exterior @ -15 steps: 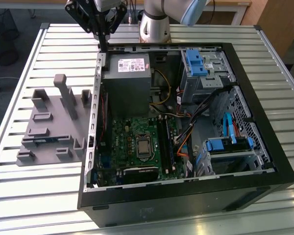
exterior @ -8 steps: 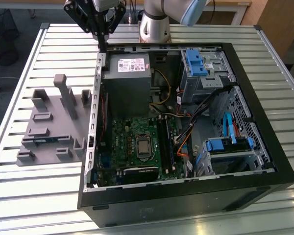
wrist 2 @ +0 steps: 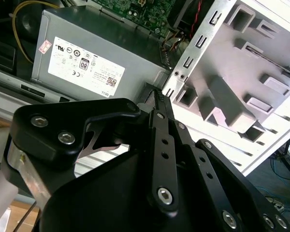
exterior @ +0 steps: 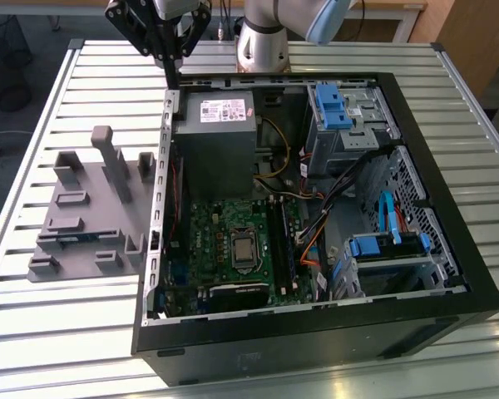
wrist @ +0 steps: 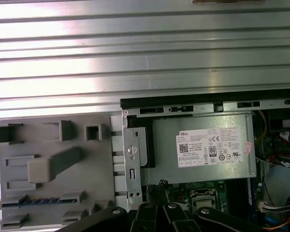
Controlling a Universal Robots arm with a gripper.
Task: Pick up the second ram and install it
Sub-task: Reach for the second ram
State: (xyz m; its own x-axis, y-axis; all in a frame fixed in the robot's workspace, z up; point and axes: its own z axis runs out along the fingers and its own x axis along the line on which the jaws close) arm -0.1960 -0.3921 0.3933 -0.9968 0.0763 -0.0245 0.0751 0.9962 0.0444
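The second ram (exterior: pixel 71 238) is a thin blue-green strip standing on edge in a slot of the grey fixture tray (exterior: pixel 91 208), at the exterior view's left. The first wrist view shows the ram (wrist: pixel 31 202) in the same tray (wrist: pixel 53 164). My gripper (exterior: pixel 174 81) hangs above the back left corner of the open computer case (exterior: pixel 316 208), over the case's metal edge beside the power supply (exterior: pixel 212 137). It is well away from the ram. Its black fingers (wrist 2: pixel 159 96) meet at the tips with nothing between them. The motherboard (exterior: pixel 233 241) with its long black memory slots (exterior: pixel 276 241) lies inside the case.
The tray carries upright grey posts (exterior: pixel 115 166) that stand taller than the ram. Blue drive brackets (exterior: pixel 333 104), cables (exterior: pixel 316 233) and a drive cage (exterior: pixel 391 258) crowd the case's right half. Everything rests on a ribbed metal table (exterior: pixel 66 332).
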